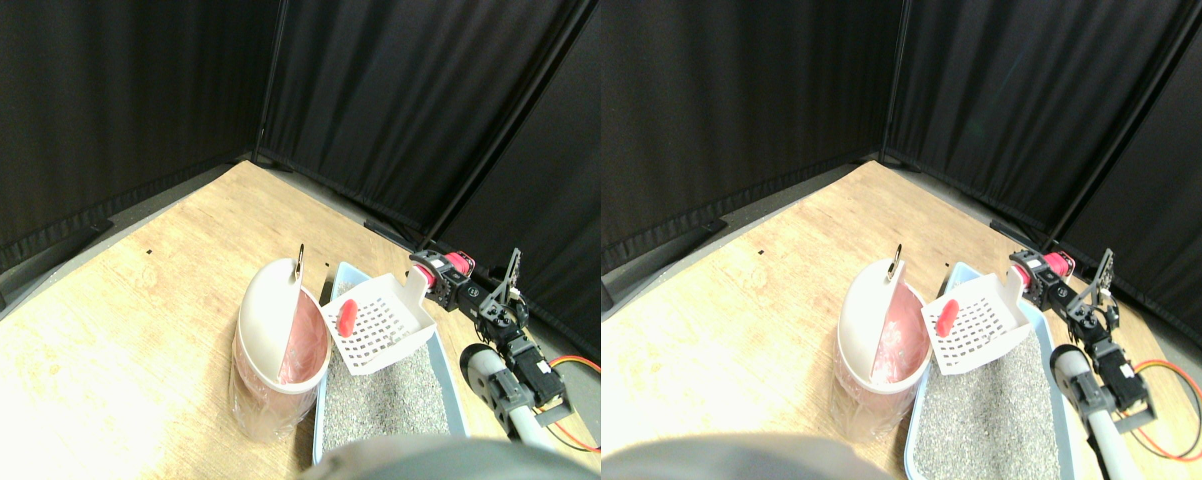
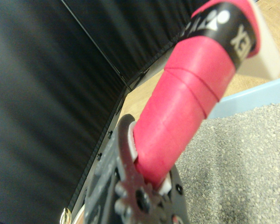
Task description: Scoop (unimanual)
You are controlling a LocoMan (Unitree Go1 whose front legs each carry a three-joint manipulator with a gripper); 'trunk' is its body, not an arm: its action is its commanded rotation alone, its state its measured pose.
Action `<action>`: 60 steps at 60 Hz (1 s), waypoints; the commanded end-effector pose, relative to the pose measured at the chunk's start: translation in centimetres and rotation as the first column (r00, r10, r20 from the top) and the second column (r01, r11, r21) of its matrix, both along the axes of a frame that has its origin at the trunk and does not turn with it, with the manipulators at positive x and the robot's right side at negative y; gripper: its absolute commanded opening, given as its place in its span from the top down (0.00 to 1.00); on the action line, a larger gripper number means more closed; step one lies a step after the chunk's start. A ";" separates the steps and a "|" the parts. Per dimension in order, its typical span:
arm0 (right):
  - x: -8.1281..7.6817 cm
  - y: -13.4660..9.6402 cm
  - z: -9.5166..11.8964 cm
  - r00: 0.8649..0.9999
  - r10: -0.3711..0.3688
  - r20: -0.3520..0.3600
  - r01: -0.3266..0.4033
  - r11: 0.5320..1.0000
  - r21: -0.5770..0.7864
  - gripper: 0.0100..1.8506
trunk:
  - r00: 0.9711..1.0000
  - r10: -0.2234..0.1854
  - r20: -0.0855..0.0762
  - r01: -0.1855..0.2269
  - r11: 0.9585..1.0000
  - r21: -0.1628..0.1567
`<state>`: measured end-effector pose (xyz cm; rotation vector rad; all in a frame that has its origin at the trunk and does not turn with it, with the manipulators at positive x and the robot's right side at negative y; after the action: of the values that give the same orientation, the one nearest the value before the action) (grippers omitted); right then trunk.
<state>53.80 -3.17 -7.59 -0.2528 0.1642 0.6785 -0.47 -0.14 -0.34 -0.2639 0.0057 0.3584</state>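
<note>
Scoop (image 1: 381, 322), white and slotted, hangs tilted above the far end of the litter tray, and 1 small red object (image 1: 346, 317) lies in its bowl near the edge that faces the bin. Going left to right, you first meet bare wooden floor (image 1: 111, 330), then a white bin (image 1: 276, 345) with a half lid and a pink liner (image 1: 306, 340), its open mouth just beside the scoop's lower edge. Next comes the pale blue tray (image 1: 453, 375), filled with grey litter (image 1: 386, 400), touching or nearly touching the bin. Farthest right, the right manipulator's gripper (image 1: 448, 275) meets the scoop's red-wrapped handle (image 2: 177, 112). In the wrist view the handle runs down into the dark jaw frame and looks clamped there, so you can take the jaws as closed on it. The risk from here is the tip. If you roll the scoop before its lip is fully over the bin mouth, the red object could slide off and land back in the litter or on the floor. A fast swing could also knock the bin, which looks light, or twist the handle in the jaws.
</note>
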 end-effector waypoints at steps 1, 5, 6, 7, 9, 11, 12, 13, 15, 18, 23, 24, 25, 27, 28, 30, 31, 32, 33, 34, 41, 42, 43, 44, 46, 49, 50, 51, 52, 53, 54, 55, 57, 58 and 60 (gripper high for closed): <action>0.0 0.7 1.6 0.997 0.041 0.072 -0.042 0.999 0.012 0.98 | 1.000 0.008 -0.010 -0.008 1.000 -0.015; -0.1 0.8 1.9 0.995 0.042 0.088 -0.043 0.999 0.002 0.98 | 1.000 0.008 -0.009 -0.009 1.000 -0.017; -0.1 0.8 2.0 0.995 0.042 0.092 -0.041 0.999 -0.007 0.98 | 1.000 0.009 -0.009 -0.009 1.000 -0.017; -0.1 0.9 2.0 0.995 0.044 0.094 -0.043 0.999 -0.011 0.98 | 1.000 0.009 -0.009 -0.009 1.000 -0.018; -0.2 1.0 2.1 0.994 0.041 0.097 -0.039 0.999 -0.023 0.98 | 1.000 0.010 -0.008 -0.010 1.000 -0.019; -0.3 1.2 2.1 0.994 0.041 0.099 -0.039 0.999 -0.029 0.98 | 1.000 0.010 -0.008 -0.010 1.000 -0.022; -0.3 1.2 2.1 0.994 0.041 0.099 -0.039 0.999 -0.029 0.98 | 1.000 0.010 -0.008 -0.010 1.000 -0.022; -0.3 1.2 2.1 0.994 0.040 0.099 -0.037 0.999 -0.033 0.98 | 1.000 0.010 -0.008 -0.010 1.000 -0.022; -0.4 1.4 2.1 0.995 0.032 0.093 -0.028 0.998 -0.048 0.98 | 1.000 0.011 -0.009 -0.011 1.000 -0.023; -0.6 1.7 2.0 0.995 0.027 0.092 -0.021 0.997 -0.076 0.98 | 1.000 0.014 -0.008 -0.015 1.000 -0.025; -0.7 2.0 1.9 0.995 0.037 0.091 -0.027 0.994 -0.106 0.98 | 1.000 0.016 -0.008 -0.017 1.000 -0.026; -0.7 2.1 1.9 0.995 0.035 0.093 -0.025 0.993 -0.114 0.98 | 1.000 0.016 -0.008 -0.017 1.000 -0.026; -0.8 2.1 1.8 0.995 0.026 0.093 -0.014 0.992 -0.128 0.98 | 1.000 0.016 -0.007 -0.017 1.000 -0.026; -0.8 2.3 1.8 0.996 0.019 0.086 -0.007 0.990 -0.139 0.98 | 1.000 0.016 -0.008 -0.016 1.000 -0.027; -0.8 2.3 1.8 0.996 0.018 0.084 -0.005 0.990 -0.144 0.98 | 1.000 0.016 -0.008 -0.016 1.000 -0.027; -0.9 2.4 1.8 0.996 0.017 0.083 -0.004 0.988 -0.154 0.98 | 1.000 0.016 -0.007 -0.016 0.999 -0.028; -0.9 2.5 1.8 0.996 0.021 0.087 -0.006 0.986 -0.168 0.98 | 1.000 0.018 -0.006 -0.018 0.999 -0.029; -0.9 2.5 1.7 0.996 0.023 0.089 -0.007 0.984 -0.175 0.98 | 1.000 0.018 -0.006 -0.018 0.999 -0.029; -1.0 2.6 1.7 0.995 0.024 0.093 -0.006 0.982 -0.189 0.98 | 1.000 0.018 -0.006 -0.018 0.999 -0.029; -1.0 2.7 1.7 0.996 0.022 0.091 -0.003 0.980 -0.199 0.98 | 1.000 0.018 -0.006 -0.018 0.999 -0.029; -1.1 3.0 1.7 0.993 0.042 0.110 -0.016 0.974 -0.224 0.98 | 1.000 0.019 -0.007 -0.019 0.999 -0.032; -1.1 3.0 1.8 0.993 0.041 0.111 -0.015 0.974 -0.224 0.98 | 1.000 0.019 -0.007 -0.019 0.999 -0.032; -1.1 3.0 1.8 0.993 0.042 0.111 -0.017 0.974 -0.224 0.98 | 1.000 0.018 -0.007 -0.019 0.999 -0.032; -1.1 3.0 1.8 0.992 0.048 0.118 -0.020 0.974 -0.227 0.98 | 1.000 0.018 -0.007 -0.019 0.999 -0.032; -1.0 3.0 1.8 0.990 0.052 0.130 -0.021 0.972 -0.233 0.98 | 1.000 0.017 -0.007 -0.018 0.999 -0.032; -1.1 3.1 1.8 0.989 0.048 0.142 -0.011 0.968 -0.250 0.98 | 1.000 0.018 -0.005 -0.018 0.999 -0.033; -1.1 3.1 1.8 0.989 0.049 0.141 -0.013 0.968 -0.249 0.98 | 1.000 0.018 -0.005 -0.018 0.999 -0.033; -1.1 3.1 1.8 0.988 0.052 0.143 -0.015 0.968 -0.251 0.98 | 1.000 0.018 -0.006 -0.018 0.999 -0.033; -1.1 3.1 1.8 0.987 0.055 0.150 -0.015 0.966 -0.259 0.98 | 1.000 0.018 -0.006 -0.018 0.999 -0.033; -1.1 3.1 1.8 0.986 0.057 0.155 -0.014 0.964 -0.265 0.98 | 1.000 0.018 -0.006 -0.019 0.999 -0.033; -1.1 3.1 1.8 0.986 0.057 0.155 -0.014 0.964 -0.265 0.98 | 1.000 0.018 -0.006 -0.019 0.999 -0.033; -1.1 3.2 1.8 0.986 0.062 0.154 -0.019 0.964 -0.264 0.98 | 1.000 0.019 -0.005 -0.019 0.999 -0.035; -1.1 3.2 1.7 0.986 0.063 0.153 -0.020 0.965 -0.263 0.98 | 1.000 0.020 -0.005 -0.020 0.999 -0.035; -1.1 3.2 1.7 0.987 0.062 0.151 -0.021 0.965 -0.263 0.98 | 1.000 0.020 -0.007 -0.020 0.999 -0.036; -1.1 3.2 1.7 0.986 0.062 0.155 -0.019 0.964 -0.265 0.98 | 1.000 0.020 -0.007 -0.020 0.999 -0.037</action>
<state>52.75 -0.47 -6.71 -0.5682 0.1499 0.6719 -0.44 -0.19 -0.32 -0.2822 -0.0013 0.3670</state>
